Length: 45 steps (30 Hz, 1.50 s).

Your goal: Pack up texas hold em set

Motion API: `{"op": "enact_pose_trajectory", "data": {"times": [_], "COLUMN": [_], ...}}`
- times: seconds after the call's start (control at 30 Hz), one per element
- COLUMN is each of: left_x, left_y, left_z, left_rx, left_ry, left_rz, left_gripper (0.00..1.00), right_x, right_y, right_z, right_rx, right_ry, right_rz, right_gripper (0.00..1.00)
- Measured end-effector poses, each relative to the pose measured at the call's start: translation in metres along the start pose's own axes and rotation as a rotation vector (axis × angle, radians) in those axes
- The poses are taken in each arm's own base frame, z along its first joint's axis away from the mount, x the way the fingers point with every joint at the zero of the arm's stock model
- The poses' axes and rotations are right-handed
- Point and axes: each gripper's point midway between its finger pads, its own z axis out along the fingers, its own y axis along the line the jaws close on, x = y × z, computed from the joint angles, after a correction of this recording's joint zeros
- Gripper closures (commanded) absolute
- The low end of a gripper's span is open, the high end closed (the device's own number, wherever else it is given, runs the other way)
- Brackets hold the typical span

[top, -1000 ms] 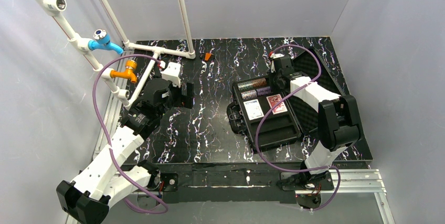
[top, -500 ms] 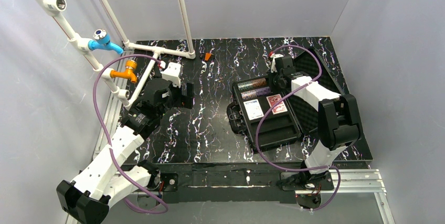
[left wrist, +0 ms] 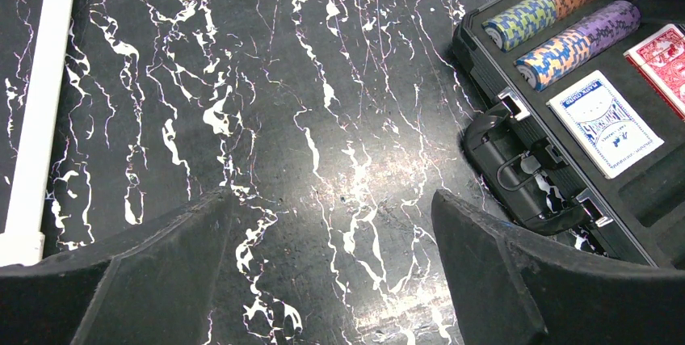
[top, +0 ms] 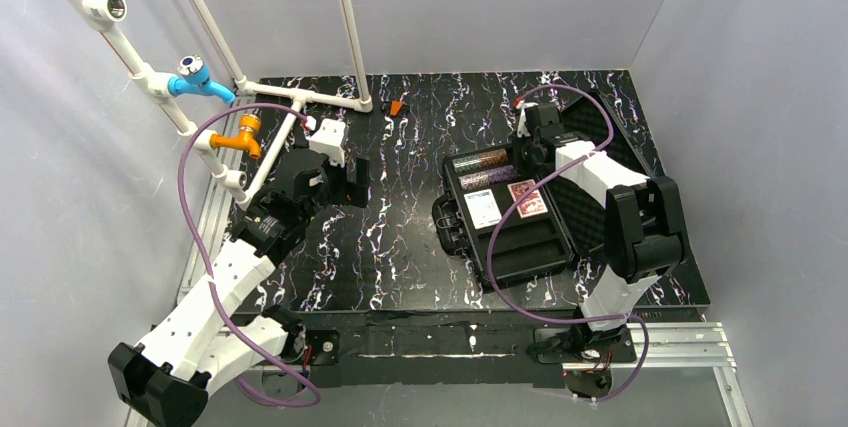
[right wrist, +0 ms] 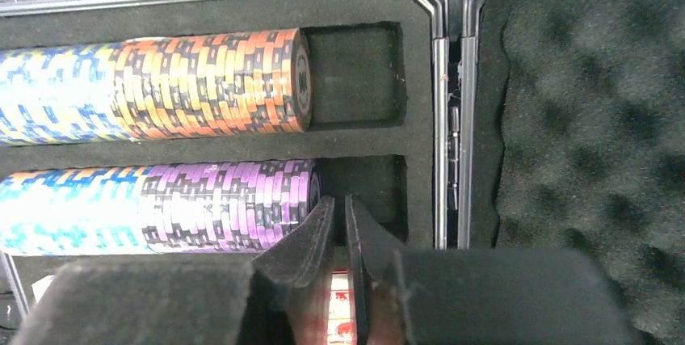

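Only the right arm (top: 600, 177) has nudged slightly, while the left gripper (left wrist: 329, 199) hangs spread and empty over the table (left wrist: 323, 78) beside the open case (top: 520, 247), where the blue-white deck (top: 483, 208), the red deck (top: 527, 197) and, farther back, two chip rows (right wrist: 210, 78) lie in the foam, the right gripper (right wrist: 339, 208) is nearly pressed together on nothing at the end of the purple chips (right wrist: 234, 199), and the lid (right wrist: 590, 103) looks like the only step left.

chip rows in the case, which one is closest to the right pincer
The row ending in purple chips: the right pincer sits at that end. The row ending in orange chips lies farther away.

Blue-white deck (left wrist: 604, 123) — print unreadable
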Motion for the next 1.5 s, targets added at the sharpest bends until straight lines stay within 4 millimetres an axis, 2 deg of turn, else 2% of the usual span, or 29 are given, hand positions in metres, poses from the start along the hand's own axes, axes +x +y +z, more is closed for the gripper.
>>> {"op": "enact_pose_trajectory", "data": {"times": [0.2, 0.33, 0.5, 0.63, 0.7, 0.73, 0.77, 0.83, 0.87, 0.9, 0.93, 0.97, 1.07, 1.2, 1.33, 1.5], "left_x": [0.0, 0.001, 0.003, 0.004, 0.006, 0.006, 0.007, 0.007, 0.007, 0.007, 0.008, 0.008, 0.008, 0.008, 0.009, 0.01], "left_y": [0.0, 0.0, -0.001, -0.003, -0.005, -0.005, -0.006, -0.007, -0.007, -0.008, -0.009, -0.009, -0.01, -0.015, -0.018, -0.019], "left_z": [0.0, 0.001, 0.002, 0.003, 0.004, 0.005, 0.005, 0.005, 0.006, 0.006, 0.006, 0.006, 0.006, 0.005, 0.005, 0.005], "left_rx": [0.0, -0.001, 0.003, 0.013, 0.024, 0.027, 0.03, 0.032, 0.034, 0.035, 0.039, 0.04, 0.043, 0.057, 0.064, 0.065], "left_ry": [0.001, 0.006, 0.012, 0.017, 0.028, 0.03, 0.032, 0.033, 0.034, 0.035, 0.037, 0.036, 0.037, 0.037, 0.038, 0.043], "left_rz": [0.0, 0.002, 0.002, 0.003, 0.005, 0.004, 0.005, 0.005, 0.006, 0.007, 0.007, 0.007, 0.009, 0.021, 0.037, 0.049], "left_gripper": [0.09, 0.09, 0.09, 0.09, 0.09, 0.09, 0.09, 0.09, 0.09, 0.09, 0.1, 0.1, 0.1, 0.1, 0.1, 0.1], "right_x": [-0.009, -0.02, -0.045, -0.069, -0.084, -0.088, -0.098, -0.109, -0.112, -0.11, -0.103, -0.097, -0.088, -0.066, -0.055, -0.048], "right_y": [-0.004, -0.002, 0.014, 0.007, -0.009, -0.019, -0.041, -0.071, -0.1, -0.11, -0.146, -0.166, -0.197, -0.247, -0.263, -0.268], "right_z": [-0.009, -0.024, -0.058, -0.096, -0.121, -0.127, -0.139, -0.156, -0.168, -0.171, -0.183, -0.19, -0.201, -0.222, -0.227, -0.217], "right_rx": [0.025, 0.022, -0.014, 0.038, 0.132, 0.182, 0.289, 0.399, 0.485, 0.511, 0.599, 0.642, 0.698, 0.815, 0.833, 0.778], "right_ry": [-0.012, -0.047, -0.15, -0.271, -0.353, -0.372, -0.407, -0.449, -0.474, -0.476, -0.488, -0.496, -0.517, -0.545, -0.547, -0.529], "right_rz": [0.005, 0.022, 0.025, 0.045, 0.072, 0.082, 0.113, 0.168, 0.236, 0.258, 0.359, 0.423, 0.542, 0.713, 0.787, 0.839], "right_gripper": [0.62, 0.45, 0.23, 0.08, 0.03, 0.03, 0.07, 0.13, 0.17, 0.2, 0.23, 0.25, 0.25, 0.24, 0.32, 0.42]}}
